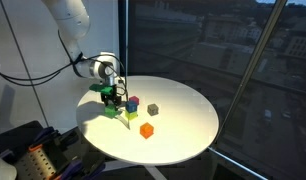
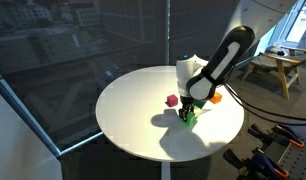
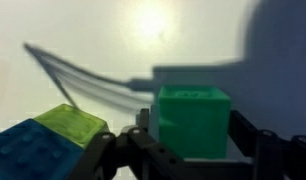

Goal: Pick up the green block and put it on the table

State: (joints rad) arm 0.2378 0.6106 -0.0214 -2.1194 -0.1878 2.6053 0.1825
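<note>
- In the wrist view, a blue block [image 3: 28, 152] sits down at your 8 o'clock corner. A yellow-green block [image 3: 75, 125] is right against it on its 2 o'clock side.
- The green block [image 3: 193, 120] stands at 3 o'clock of the yellow-green one, with a strip of white table [image 3: 83, 50] between them.
- Your gripper [image 3: 191, 140] straddles that green block, with one dark finger [image 3: 255, 145] close on each side. I cannot tell whether they pinch it or stand just clear.
- In an exterior view, the gripper hangs low over the 9 o'clock part of the round top. A grey block [image 1: 153, 109] lies at 3 o'clock of it and an orange block [image 1: 146, 130] at 5 o'clock, both apart from it.
- In an exterior view, a red block [image 2: 172, 100] lies near the gripper at 10 o'clock. The green block shows down at the table top, under the fingers.
</note>
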